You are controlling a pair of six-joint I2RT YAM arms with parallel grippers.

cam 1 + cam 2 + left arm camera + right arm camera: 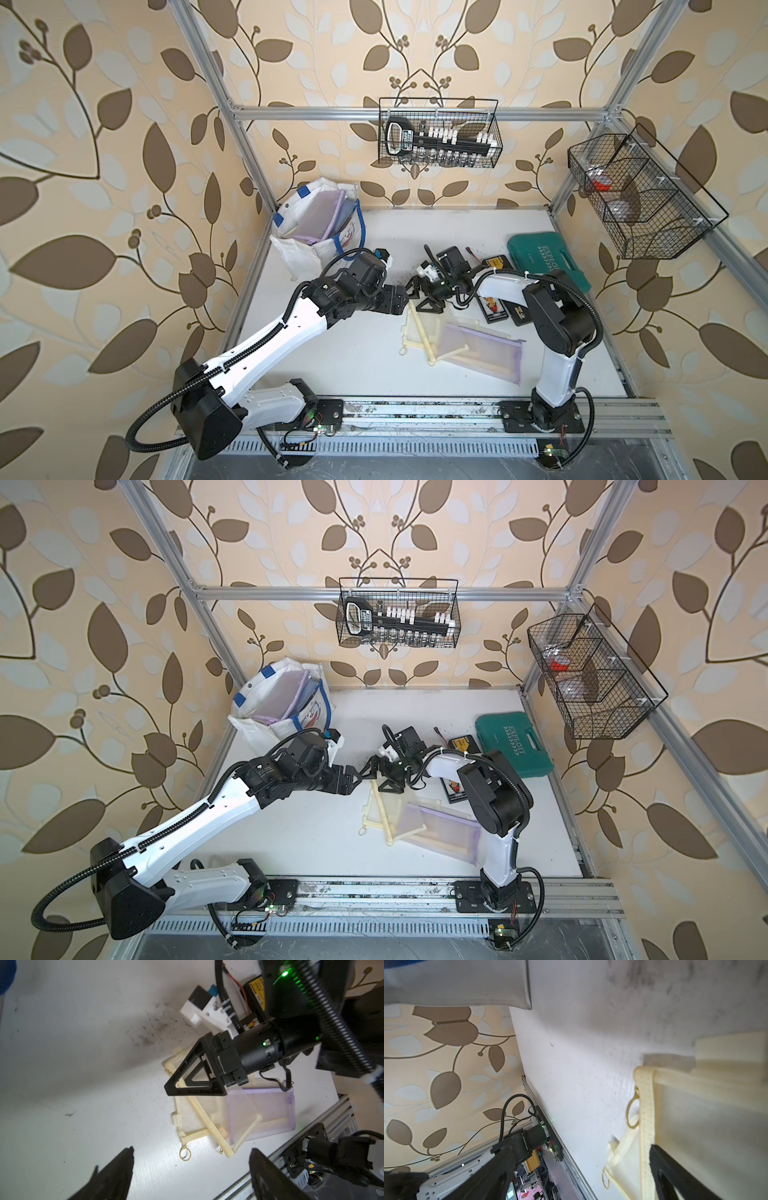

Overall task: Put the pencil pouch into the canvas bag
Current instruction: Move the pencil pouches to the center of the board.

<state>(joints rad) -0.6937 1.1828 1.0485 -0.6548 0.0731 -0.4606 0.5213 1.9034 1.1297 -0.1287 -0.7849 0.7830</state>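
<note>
I find the left gripper (191, 1149) with its jaws apart and nothing between them. The right gripper (423, 297) is spread wide, with one finger over the cream pencil pouch (417, 332). That pouch lies flat mid-table (365, 365), overlapping a purple pouch (482, 349). It is well apart from the canvas bag (291, 249), which stands in the far left corner.

Both top views are lit brightly and evenly; only faint, soft shadows are cast on the worktop (365, 365). The wall (83, 166) pattern is stretched at the edges by wide-angle distortion. Left wrist view: glare from a green LED (284, 974), left gripper (191, 1149) blurred. Right wrist view: pouch (706, 1126) smeared, out of focus.
</note>
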